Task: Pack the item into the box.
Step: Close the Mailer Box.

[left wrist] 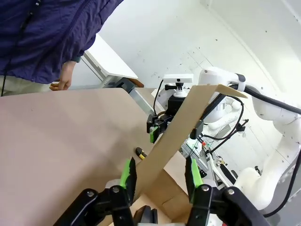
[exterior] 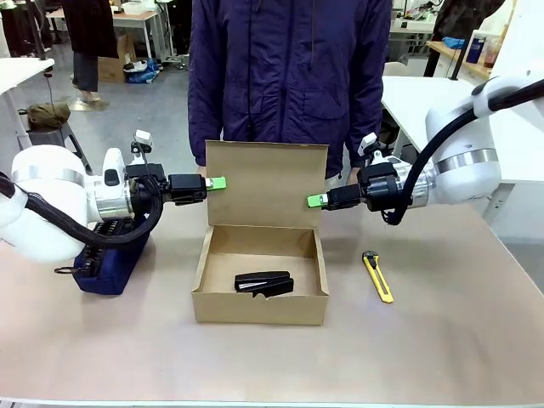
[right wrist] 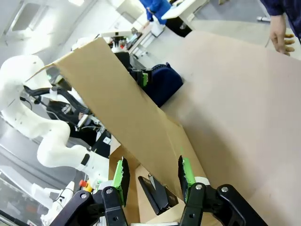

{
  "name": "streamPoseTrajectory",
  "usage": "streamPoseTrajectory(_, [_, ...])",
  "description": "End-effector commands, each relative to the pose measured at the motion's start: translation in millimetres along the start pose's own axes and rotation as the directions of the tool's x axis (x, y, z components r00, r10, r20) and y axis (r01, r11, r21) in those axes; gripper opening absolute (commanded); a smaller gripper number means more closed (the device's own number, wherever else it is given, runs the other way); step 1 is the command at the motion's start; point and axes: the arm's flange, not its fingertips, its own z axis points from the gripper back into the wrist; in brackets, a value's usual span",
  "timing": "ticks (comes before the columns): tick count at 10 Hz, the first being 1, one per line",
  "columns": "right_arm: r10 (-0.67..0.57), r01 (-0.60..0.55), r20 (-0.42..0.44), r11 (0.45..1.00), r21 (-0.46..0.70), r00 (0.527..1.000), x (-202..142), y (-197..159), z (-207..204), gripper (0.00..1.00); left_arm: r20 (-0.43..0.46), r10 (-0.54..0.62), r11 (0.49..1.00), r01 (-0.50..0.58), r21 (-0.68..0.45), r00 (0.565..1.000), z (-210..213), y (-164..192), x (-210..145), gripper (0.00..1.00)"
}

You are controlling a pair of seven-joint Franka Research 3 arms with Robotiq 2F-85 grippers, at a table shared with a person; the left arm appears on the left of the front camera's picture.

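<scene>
Two white robot arms, one claw each, both at the single shallow brown cardboard box (exterior: 259, 308) in the middle of the pale surface (exterior: 442, 340).

Box: open. One hinged lid flap (exterior: 268, 183), upright along the box's far wall.

Left claw (exterior: 217, 183): level, at the flap's left edge. In the left wrist view its two green-padded fingers (left wrist: 127, 176) stand apart, with the flap's edge running up between them. Whether a pad touches the card I cannot tell.

Right claw (exterior: 316, 201): level, at the flap's right edge, a little lower than the left claw. In the right wrist view its two fingers (right wrist: 121, 175) are likewise apart, straddling the card.

Item: one small black stapler-shaped object (exterior: 263, 283), lying flat on the box floor near the front wall, roughly midway along it, long side parallel to that wall.

Outside the box:
- One yellow-and-black utility knife (exterior: 378, 277) on the surface, right of the box.
- One navy zippered pouch (exterior: 106, 268), left of the box, beneath the left arm.
- One person in a dark blue jacket (exterior: 289, 76), standing behind the box. Two bare hands show at the surface's far edge.
</scene>
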Motion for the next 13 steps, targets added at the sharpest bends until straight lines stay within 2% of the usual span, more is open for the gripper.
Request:
streamPoseTrajectory(1, [-0.023,0.024,-0.017,1.0,0.001,1.0,5,-2,0,0.57,-0.009,0.013,1.0,-0.013,-0.004,1.0,0,0,5,0.57])
streamPoseTrajectory(5, [-0.005,0.005,-0.001,1.0,0.0,1.0,-1,-2,0,0.57,0.001,0.005,1.0,-0.005,-0.001,1.0,-1,1,2,0.57])
streamPoseTrajectory(6, [0.054,-0.054,0.0,0.999,-0.005,0.999,-1,2,-1,0.57,-0.003,-0.042,0.997,0.041,-0.058,0.999,0,-5,0,0.57])
streamPoseTrajectory(8, [0.191,-0.187,0.05,0.979,-0.078,0.98,-1,17,-3,0.57,0.054,-0.156,0.977,0.162,-0.14,0.986,3,-16,-4,0.57])
streamPoseTrajectory(10, [0.372,-0.357,0.089,0.923,-0.143,0.924,-4,43,-6,0.57,0.101,-0.287,0.94,0.3,-0.162,0.953,4,-25,-6,0.57])
streamPoseTrajectory(12, [0.499,-0.477,0.104,0.861,-0.177,0.86,-8,63,-8,0.57,0.132,-0.387,0.906,0.403,-0.132,0.913,6,-31,-5,0.57])
streamPoseTrajectory(13, [0.573,-0.551,0.12,0.816,-0.176,0.81,-11,69,-10,0.57,0.152,-0.433,0.879,0.453,-0.147,0.889,7,-36,-5,0.57])
